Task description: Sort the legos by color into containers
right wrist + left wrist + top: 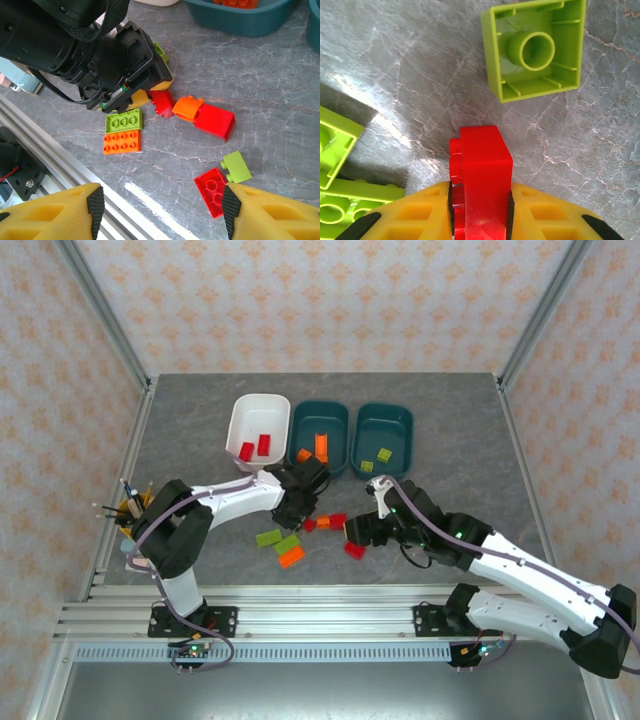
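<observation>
Tabletop [420, 75]: left gripper [480, 212] grips red lego [482, 165]; right gripper [160, 205] open

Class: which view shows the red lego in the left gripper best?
Left wrist view: the red lego sits large between the left gripper's fingers. The right wrist view half hides it under that gripper; top external shows a tiny speck.

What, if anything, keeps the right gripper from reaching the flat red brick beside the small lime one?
Probably nothing: likely yes. The right gripper hangs open near the red brick, which lies uncovered; only the small lime brick crowds one edge. The left gripper is off to the side.
</observation>
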You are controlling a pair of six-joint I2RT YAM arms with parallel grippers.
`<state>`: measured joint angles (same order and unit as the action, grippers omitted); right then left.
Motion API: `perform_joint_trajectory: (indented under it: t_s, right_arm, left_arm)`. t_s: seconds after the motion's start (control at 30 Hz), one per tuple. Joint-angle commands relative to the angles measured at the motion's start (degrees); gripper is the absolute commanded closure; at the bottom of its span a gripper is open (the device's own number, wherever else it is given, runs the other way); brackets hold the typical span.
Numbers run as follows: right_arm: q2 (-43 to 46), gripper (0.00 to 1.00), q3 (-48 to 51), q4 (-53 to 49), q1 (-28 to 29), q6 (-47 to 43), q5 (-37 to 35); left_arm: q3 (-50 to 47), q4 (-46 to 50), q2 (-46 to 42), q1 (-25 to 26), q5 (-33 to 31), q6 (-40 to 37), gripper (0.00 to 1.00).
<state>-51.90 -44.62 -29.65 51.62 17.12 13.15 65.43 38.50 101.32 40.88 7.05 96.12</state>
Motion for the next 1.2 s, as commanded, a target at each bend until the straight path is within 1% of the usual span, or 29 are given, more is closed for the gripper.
perform_joint_trajectory:
  t_s: [0.0, 0.07, 0.17, 0.23, 0.47, 0.57, 0.63, 0.7, 0.73, 0.77, 0.87, 0.9, 0.93, 1.0, 1.03, 1.17]
  right_arm:
    - [-0.63, 0.35, -1.86, 0.93, 0.24, 1.43, -3.08]
    - [-1.14, 0.35, -2.26, 0.66, 0.24, 1.77, -4.06]
    - [-1.5, 0.35, -2.55, 0.65, 0.18, 2.03, -5.02]
    - [-1.63, 0.35, -2.88, 0.56, 0.23, 2.09, -5.56]
    - [-1.36, 0.36, -4.87, -0.5, 0.24, 2.56, -8.49]
    - [-1.58, 0.36, -5.9, 0.12, 0.15, 3.9, -10.77]
    - [-2.17, 0.36, -6.64, 1.33, 0.23, 5.26, -11.92]
    - [-3.08, 0.36, -7.52, 2.35, 0.14, 6.82, -13.08]
    - [-3.56, 0.36, -7.81, 3.08, 0.15, 7.36, -13.16]
    - [-4.19, 0.36, -8.23, 3.89, 0.06, 7.85, -13.19]
    - [-6.74, 0.36, -9.96, 4.99, -0.51, 9.23, -12.57]
    - [-7.66, 0.36, -10.62, 5.04, -0.73, 9.54, -12.04]
    - [-8.58, 0.36, -11.15, 5.04, -0.97, 9.93, -11.68]
    - [-9.91, 0.36, -12.08, 4.97, -1.53, 10.32, -10.94]
    - [-10.59, 0.36, -12.48, 4.96, -1.9, 10.55, -10.57]
    - [-12.61, 0.36, -13.79, 3.81, -3.89, 12.36, -9.15]
  left_arm:
    - [0.38, 1.16, 2.04, 0.16, -0.76, -0.31, 0.71]
    - [0.71, 1.75, 1.87, 0.16, -1.22, -0.81, 0.73]
    - [1.47, 2.91, 1.44, 0.07, -1.73, -1.77, 0.79]
    - [2.67, 4.54, 0.64, 0.07, -2.8, -2.92, 0.81]
    - [10.31, 13.83, -5.15, -0.17, -7.14, -9.41, 0.8]
    - [15.57, 18.03, -7.3, -2.09, -10.03, -15.01, 0.8]
    - [19.82, 20.15, -7.36, -4.92, -11.48, -21.06, 0.8]
    - [23.82, 22.03, -5.89, -8.7, -10.84, -27.74, 0.81]
    - [26.19, 22.52, -4.59, -10.85, -10.1, -31.94, 0.81]
    - [28.5, 23.49, -3.14, -12.61, -9.47, -35.82, 0.83]
    - [36.48, 25.81, 1.74, -17.07, -11.11, -49.05, 0.84]
    - [38.48, 25.3, 3.5, -18.53, -9.97, -53.78, 0.83]
    - [40.34, 24.5, 5.44, -20.04, -7.32, -58.43, 0.83]
    - [44.28, 24.59, 10.22, -22.45, -2.92, -65.79, 0.82]
    - [46.37, 25.05, 12.78, -23.37, -1.69, -69.31, 0.82]
    - [52.41, 25.41, 20.32, -25.09, 1.74, -77.84, 0.82]
